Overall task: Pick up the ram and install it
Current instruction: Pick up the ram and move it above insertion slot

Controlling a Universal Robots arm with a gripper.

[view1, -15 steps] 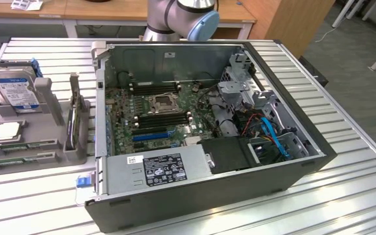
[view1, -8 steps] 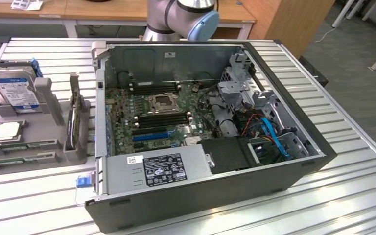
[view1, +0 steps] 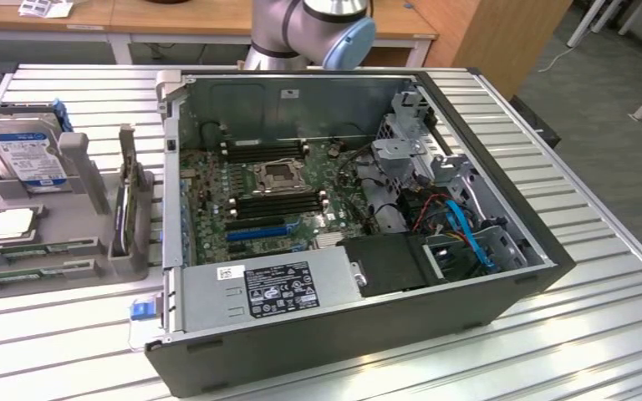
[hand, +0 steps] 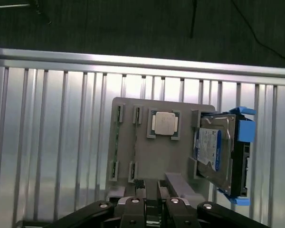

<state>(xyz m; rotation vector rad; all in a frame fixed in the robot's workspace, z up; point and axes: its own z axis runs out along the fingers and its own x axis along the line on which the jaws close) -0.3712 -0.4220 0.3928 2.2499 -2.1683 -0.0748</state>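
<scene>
Two ram sticks, thin green strips, lie side by side in clips on the grey holder tray (hand: 133,107); one ram (hand: 117,142) is on the outer side and the other ram (hand: 134,142) is nearer the CPU. In the exterior view the ram (view1: 48,249) lies along the tray's front. My gripper (hand: 150,186) hangs above the tray's edge, a little off from the sticks' ends. It is open, with nothing between its fingers. The open computer case (view1: 187,167) shows the motherboard's black memory slots (view1: 278,203).
On the same tray a hard drive (hand: 213,149) stands in a blue frame next to a silver CPU (hand: 164,124). A card (view1: 131,209) stands upright on the tray beside the case wall. Inside the case are a blue expansion slot (view1: 260,227) and the power supply (view1: 265,288). The table is slatted aluminium.
</scene>
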